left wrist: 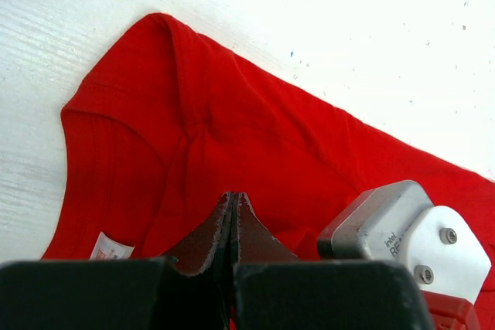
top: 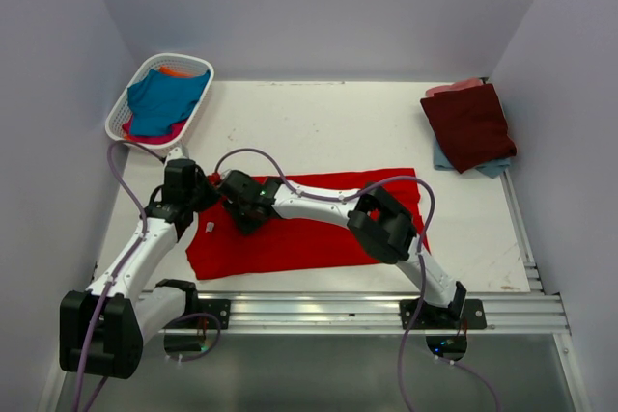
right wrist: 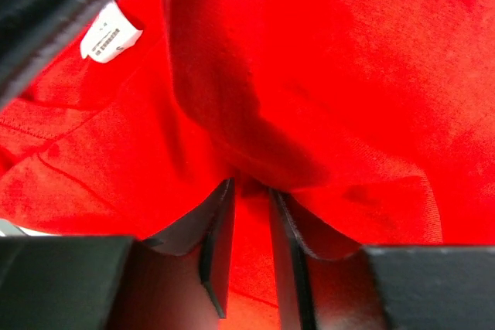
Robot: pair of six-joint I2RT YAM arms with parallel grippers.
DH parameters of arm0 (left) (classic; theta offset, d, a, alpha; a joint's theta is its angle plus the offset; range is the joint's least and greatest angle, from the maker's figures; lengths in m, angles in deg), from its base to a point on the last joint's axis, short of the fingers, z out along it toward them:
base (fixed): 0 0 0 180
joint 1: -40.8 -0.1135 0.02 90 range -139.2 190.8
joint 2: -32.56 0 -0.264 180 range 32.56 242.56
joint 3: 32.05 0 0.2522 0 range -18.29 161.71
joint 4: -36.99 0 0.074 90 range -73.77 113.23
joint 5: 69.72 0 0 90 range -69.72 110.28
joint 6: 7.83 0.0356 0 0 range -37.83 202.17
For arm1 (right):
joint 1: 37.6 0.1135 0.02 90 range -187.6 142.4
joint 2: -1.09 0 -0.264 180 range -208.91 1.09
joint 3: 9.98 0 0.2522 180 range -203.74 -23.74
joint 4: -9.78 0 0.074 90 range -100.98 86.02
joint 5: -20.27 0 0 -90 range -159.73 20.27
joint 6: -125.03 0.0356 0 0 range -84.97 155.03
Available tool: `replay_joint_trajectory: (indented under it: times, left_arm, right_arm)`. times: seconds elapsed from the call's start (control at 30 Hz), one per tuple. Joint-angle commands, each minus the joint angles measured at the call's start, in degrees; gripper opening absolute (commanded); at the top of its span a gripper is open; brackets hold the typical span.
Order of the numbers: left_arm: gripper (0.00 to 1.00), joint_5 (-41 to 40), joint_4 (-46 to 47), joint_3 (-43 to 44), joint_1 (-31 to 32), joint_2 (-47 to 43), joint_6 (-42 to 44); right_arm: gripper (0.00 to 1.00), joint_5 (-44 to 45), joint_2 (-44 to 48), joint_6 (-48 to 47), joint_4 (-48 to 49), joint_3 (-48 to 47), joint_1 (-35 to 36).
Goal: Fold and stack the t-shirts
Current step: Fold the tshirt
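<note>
Pinching red t-shirt (top: 299,238) (right gripper)

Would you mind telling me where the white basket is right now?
In the top view, the white basket sits at the table's far-left corner, holding a teal t-shirt, beyond the left arm.

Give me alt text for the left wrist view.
The left pincer, jaws shut, sits low over a bright red t-shirt lying on the white table. A white label shows near the shirt's lower left, and the right arm's camera housing intrudes at lower right.
</note>
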Motion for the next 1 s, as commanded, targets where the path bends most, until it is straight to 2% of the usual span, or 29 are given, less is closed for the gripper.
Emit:
replay_joint_trajectory:
  times: [0.0, 0.03, 0.07, 0.2, 0.73, 0.97]
  left_arm:
    - [0.00, -0.72, 3.03, 1.98, -0.68, -0.12, -0.10]
    - [0.00, -0.64, 2.94, 1.98, -0.59, -0.29, -0.10]
    - [0.00, -0.64, 2.94, 1.98, -0.68, -0.38, -0.10]
    - [0.00, -0.55, 2.68, 1.89, -0.77, -0.73, -0.01]
    - [0.00, -0.20, 0.75, 2.42, -0.77, -1.79, 0.60]
    - [0.00, 3.91, -6.36, 3.04, -0.77, -5.04, 2.18]
  right_arm:
    - [0.26, 1.16, -0.97, 0.84, -0.39, -1.20, 0.46]
    - [0.25, 1.60, -0.88, 0.75, -0.31, -1.03, 0.46]
    - [0.17, 1.86, -0.79, 0.84, -0.39, -1.03, 0.46]
    - [0.00, 2.74, -0.09, 0.84, -1.09, -0.85, 0.46]
    - [0.00, 2.39, 15.90, -1.01, -2.94, 9.25, 1.34]
    - [0.00, 3.54, 18.36, -2.06, -6.89, 10.40, 1.34]
